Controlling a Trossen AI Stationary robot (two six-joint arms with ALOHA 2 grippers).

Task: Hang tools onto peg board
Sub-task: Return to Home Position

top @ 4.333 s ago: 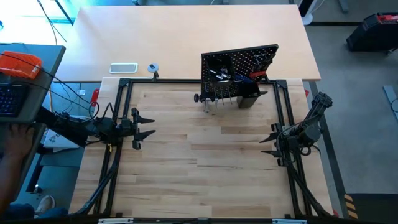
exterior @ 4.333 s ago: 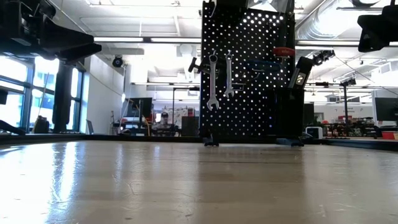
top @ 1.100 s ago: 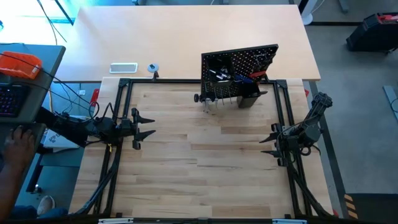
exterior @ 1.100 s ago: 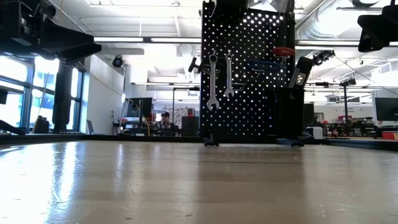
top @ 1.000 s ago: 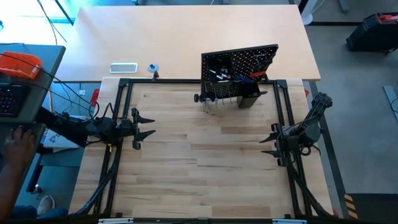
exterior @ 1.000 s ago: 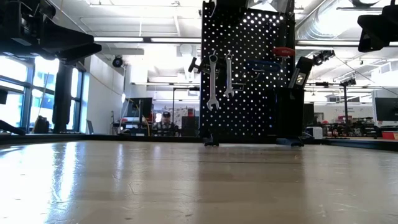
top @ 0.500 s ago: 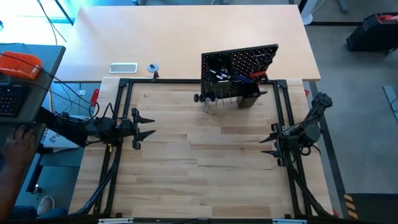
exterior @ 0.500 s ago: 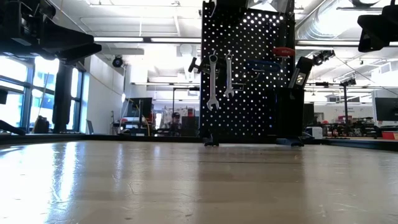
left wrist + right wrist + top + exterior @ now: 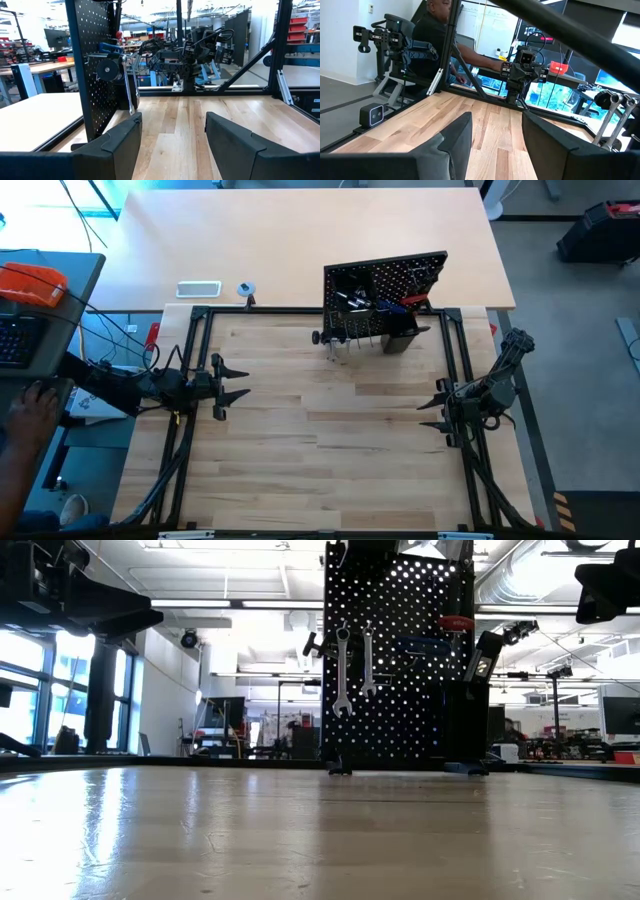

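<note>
The black peg board stands upright at the table's far edge, right of the middle. Two silver wrenches hang from hooks on its face, beside a blue-handled tool and a red-handled one. A small black bin sits at its right. My left gripper waits at the table's left side, open, with nothing between its fingers. At the table's right side my right gripper is also open and holds nothing.
A black metal frame runs around the wooden table. Behind it, on a lighter table, lie a white flat object and a small round one. A person's hand shows at the left, off the table.
</note>
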